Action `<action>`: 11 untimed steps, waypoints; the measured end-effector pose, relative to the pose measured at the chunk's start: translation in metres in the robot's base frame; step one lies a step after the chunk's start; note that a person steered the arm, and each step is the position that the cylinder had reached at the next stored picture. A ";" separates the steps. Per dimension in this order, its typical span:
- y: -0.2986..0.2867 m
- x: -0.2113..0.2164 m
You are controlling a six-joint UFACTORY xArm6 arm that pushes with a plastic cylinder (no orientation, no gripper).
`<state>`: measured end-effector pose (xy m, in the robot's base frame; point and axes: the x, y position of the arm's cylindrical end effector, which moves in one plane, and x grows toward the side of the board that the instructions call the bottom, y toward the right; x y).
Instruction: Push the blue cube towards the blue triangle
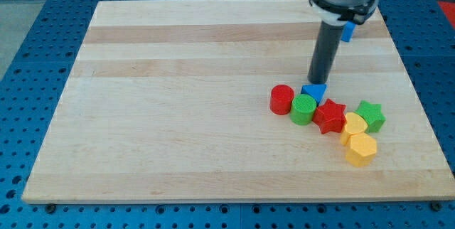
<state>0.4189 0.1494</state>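
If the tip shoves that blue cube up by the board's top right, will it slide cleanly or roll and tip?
The blue cube is mostly hidden behind the arm, so this is tentative. It looks flat-sided and squat, so it should slide rather than roll. The wooden board looks smooth, so little drag. An off-centre push would probably spin it. My tip now sits by the blue triangle.

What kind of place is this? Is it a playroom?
More likely a robot lab. A wooden board sits on a blue table full of holes, like a workbench. My tip hangs from a robot arm, just behind the blue triangle and other coloured blocks.
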 end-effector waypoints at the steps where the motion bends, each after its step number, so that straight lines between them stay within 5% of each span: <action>1: 0.056 -0.002; 3: 0.084 -0.086; 4: 0.150 -0.088; 6: 0.105 -0.167; 9: 0.047 -0.057; 11: 0.044 -0.094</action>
